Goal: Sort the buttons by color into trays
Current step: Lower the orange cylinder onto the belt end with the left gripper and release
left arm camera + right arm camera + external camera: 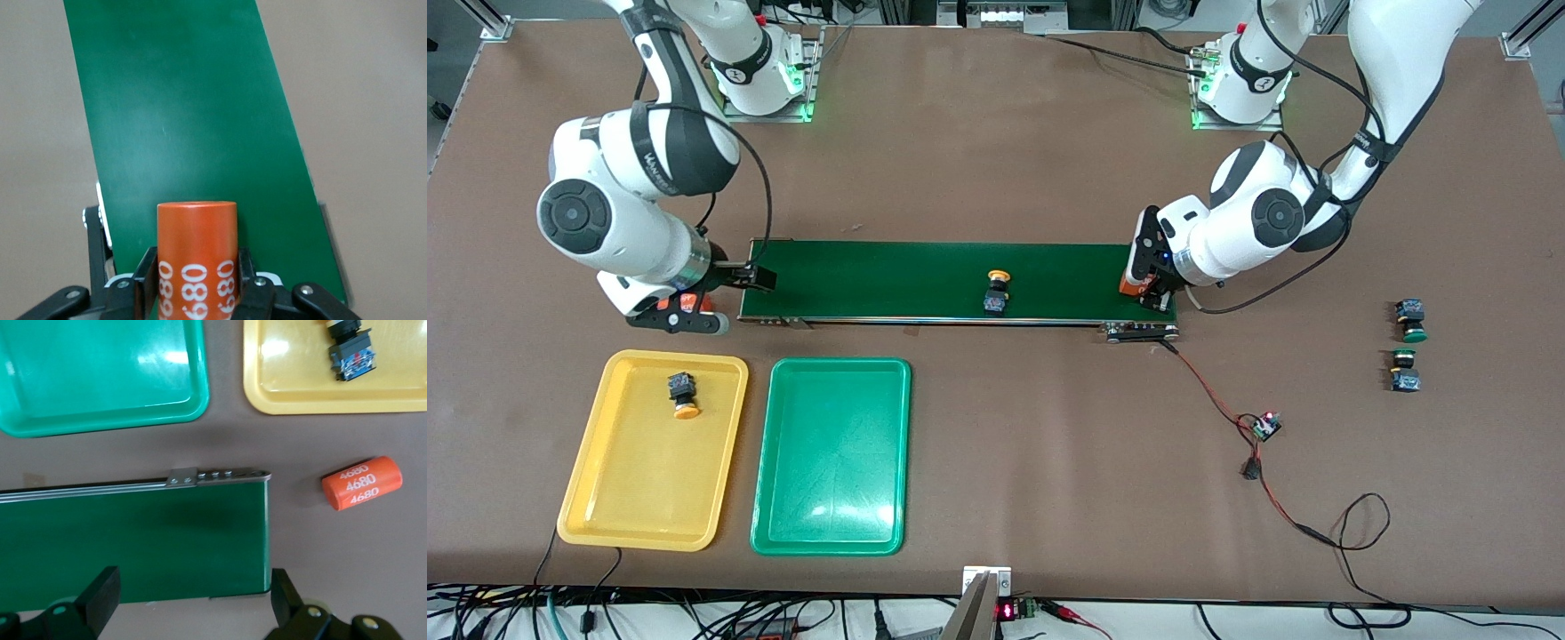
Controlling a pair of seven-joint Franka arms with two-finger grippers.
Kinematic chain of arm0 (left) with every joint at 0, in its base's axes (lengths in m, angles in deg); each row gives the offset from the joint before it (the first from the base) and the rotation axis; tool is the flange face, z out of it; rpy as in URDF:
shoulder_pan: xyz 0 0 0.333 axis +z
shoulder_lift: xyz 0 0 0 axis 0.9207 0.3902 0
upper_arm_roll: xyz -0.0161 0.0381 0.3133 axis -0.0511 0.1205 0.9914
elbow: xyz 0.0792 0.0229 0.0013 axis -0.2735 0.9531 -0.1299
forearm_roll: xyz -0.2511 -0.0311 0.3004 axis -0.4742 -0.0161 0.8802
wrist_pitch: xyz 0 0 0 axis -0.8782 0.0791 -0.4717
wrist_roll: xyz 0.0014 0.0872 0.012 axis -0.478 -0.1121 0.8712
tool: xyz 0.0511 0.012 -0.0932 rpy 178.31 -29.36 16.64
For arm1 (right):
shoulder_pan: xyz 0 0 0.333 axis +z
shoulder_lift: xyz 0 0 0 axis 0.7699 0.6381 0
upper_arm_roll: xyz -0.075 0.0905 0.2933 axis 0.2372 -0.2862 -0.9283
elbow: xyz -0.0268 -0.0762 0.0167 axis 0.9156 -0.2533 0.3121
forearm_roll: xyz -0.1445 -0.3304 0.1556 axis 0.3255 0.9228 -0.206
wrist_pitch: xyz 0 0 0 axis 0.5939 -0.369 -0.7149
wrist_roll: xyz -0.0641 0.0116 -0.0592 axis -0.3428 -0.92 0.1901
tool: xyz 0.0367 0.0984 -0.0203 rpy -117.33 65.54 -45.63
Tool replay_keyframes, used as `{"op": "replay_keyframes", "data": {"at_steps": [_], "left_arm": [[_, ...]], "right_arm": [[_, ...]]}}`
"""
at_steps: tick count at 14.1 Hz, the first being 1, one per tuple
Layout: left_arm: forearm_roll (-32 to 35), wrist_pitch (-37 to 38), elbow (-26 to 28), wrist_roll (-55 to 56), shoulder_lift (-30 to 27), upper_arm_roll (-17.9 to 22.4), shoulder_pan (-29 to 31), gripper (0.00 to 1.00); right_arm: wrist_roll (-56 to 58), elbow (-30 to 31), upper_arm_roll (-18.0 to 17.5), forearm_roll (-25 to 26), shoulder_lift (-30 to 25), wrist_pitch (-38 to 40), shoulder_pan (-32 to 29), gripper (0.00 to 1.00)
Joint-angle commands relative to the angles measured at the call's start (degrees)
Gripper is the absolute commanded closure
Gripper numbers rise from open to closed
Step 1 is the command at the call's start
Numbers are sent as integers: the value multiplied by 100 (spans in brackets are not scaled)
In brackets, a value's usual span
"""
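A dark green conveyor belt (951,282) with a silvery metal edge lies on the brown table (1049,471). On it sits a button (997,292) with a yellow-orange cap and black body. The yellow tray (587,480) holds another yellow-orange button (682,395); the green tray (831,533) is glossy green. Two green-capped buttons (1408,345) have black bodies. Between the left gripper's (197,280) black fingers is an orange cylinder (197,247) with white digits; beside the right gripper (190,600) lies a second orange cylinder (362,483) printed likewise.

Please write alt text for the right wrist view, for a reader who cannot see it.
The open right gripper hangs over the end of the dark-green conveyor belt. An orange cylinder lies beside the belt, near the green tray and the yellow tray, which holds one button.
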Motion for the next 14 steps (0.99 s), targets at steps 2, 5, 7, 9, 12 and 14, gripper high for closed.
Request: {"op": "replay_keyframes", "data": {"at_steps": [2, 5, 7, 9, 12, 14], "left_arm": [[162, -73, 4, 92, 72, 103, -48, 100], [162, -73, 4, 171, 72, 103, -65, 41], [153, -4, 4, 399, 2, 77, -65, 0], [127, 101, 4, 662, -191, 51, -178, 0], [-74, 750, -127, 1129, -743, 15, -171, 0], [-478, 1374, -382, 1138, -1139, 59, -57, 0]], "right_arm": [[-247, 200, -58, -94, -340, 104, 178, 0], [-239, 542, -101, -103, -726, -123, 327, 0], [-274, 920, -364, -103, -946, -605, 310, 0], [-518, 1132, -453, -103, -1026, -984, 327, 0], [-608, 1255, -594, -103, -1070, -1283, 327, 0], [-599, 1798, -672, -103, -1394, -1879, 328, 0]]}}
